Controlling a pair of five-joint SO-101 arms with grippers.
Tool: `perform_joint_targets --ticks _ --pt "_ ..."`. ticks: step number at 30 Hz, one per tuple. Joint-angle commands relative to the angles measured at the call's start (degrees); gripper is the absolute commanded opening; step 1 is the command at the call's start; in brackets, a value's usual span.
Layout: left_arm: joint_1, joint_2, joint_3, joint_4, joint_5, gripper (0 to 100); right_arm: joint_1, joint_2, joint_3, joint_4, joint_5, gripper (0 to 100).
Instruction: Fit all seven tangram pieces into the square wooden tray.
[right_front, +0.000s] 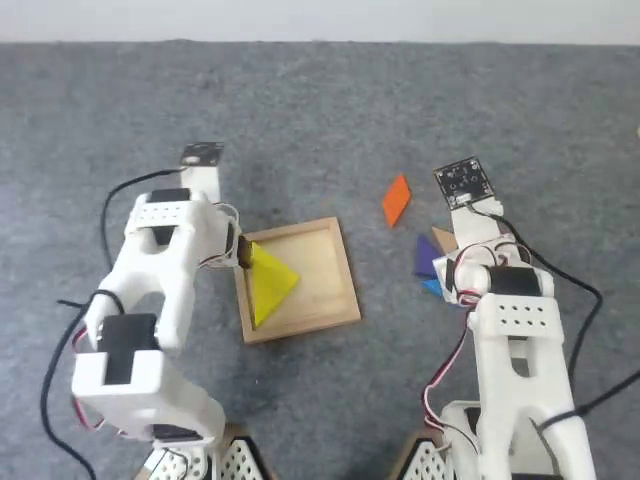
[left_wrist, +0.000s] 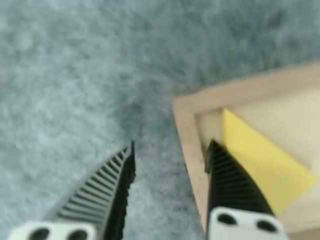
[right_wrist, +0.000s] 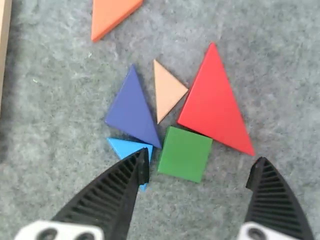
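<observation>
High view, square pale-wood tray (right_front: 322, 278), yellow triangle (right_front: 268, 283) inside

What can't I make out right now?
High view: right arm hides red triangle and green square.
Right wrist view: orange piece cut by frame edge; jaw overlaps blue triangle.
Left wrist view: tray cut by frame edge; jaw covers part of yellow triangle.

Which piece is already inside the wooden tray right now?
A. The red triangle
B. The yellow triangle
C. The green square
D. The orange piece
B: the yellow triangle lies inside the wooden tray, while the red triangle, green square and orange piece all lie outside it.
</observation>
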Motion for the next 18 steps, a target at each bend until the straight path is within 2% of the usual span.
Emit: perform_joint_targets --ticks 1,6,12,14,18 --pt "5.45 0.09 -2.42 0.26 -2.46 21 0.66 0.13 -3.6 -1.19 2.73 31.8" --pt "10.2 0.09 -3.21 0.44 -2.37 21 5.05 0.13 -4.57 -1.36 3.69 31.8" --pt "6.07 -8.18 -6.29 4.13 -0.88 21 7.08 0.13 -4.4 -1.1 6.33 31.8" --pt "8.79 -14.15 -5.14 5.36 -0.88 21 6.99 0.13 -4.4 -1.01 6.15 31.8" --pt "18.73 -21.8 -0.66 5.98 -0.44 21 6.64 0.13 -4.22 -0.84 5.89 31.8"
